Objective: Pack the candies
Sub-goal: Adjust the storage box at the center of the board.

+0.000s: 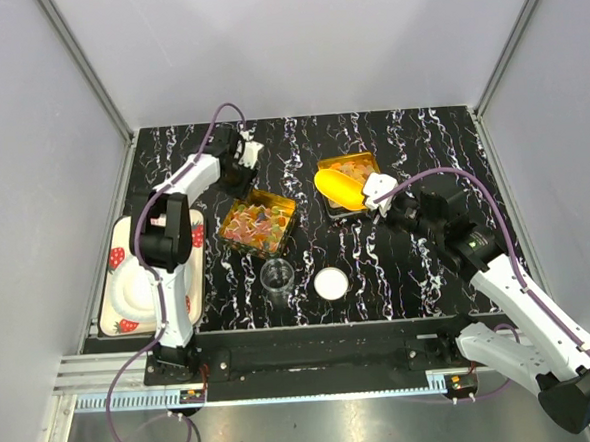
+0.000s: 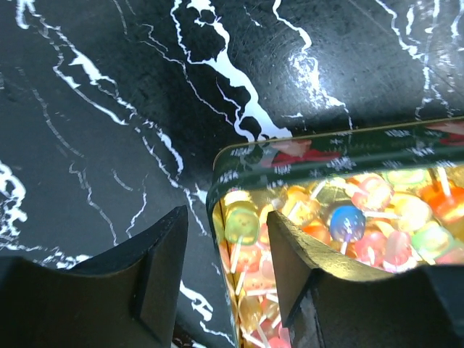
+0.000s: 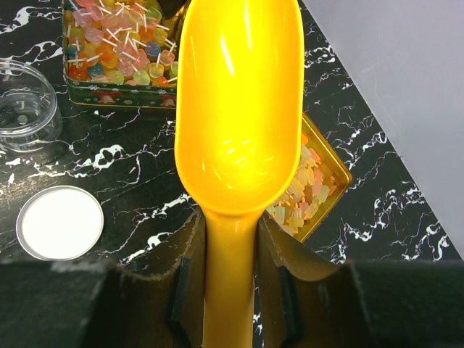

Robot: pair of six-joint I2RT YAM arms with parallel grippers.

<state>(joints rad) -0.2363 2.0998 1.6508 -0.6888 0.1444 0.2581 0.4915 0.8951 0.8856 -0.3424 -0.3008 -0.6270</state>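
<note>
Right gripper (image 3: 230, 221) clamped on the empty scoop's (image 3: 239, 109) handle, bowl over the tin (image 3: 339, 175) beyond and right of the jar (image 1: 276, 275), apparently poised to dig its candies (image 3: 308, 187). Left gripper (image 2: 225, 217) open, astride the wall of the second tin (image 2: 312, 163) just beyond the jar, likely to steady it.

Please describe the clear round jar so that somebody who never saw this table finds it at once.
On the black marbled table, look at the middle of the edge nearest the arm bases. Two small round things sit there side by side. The clear jar is the left one: see-through with upright walls, whereas the white lid beside it is flat and opaque.
</note>
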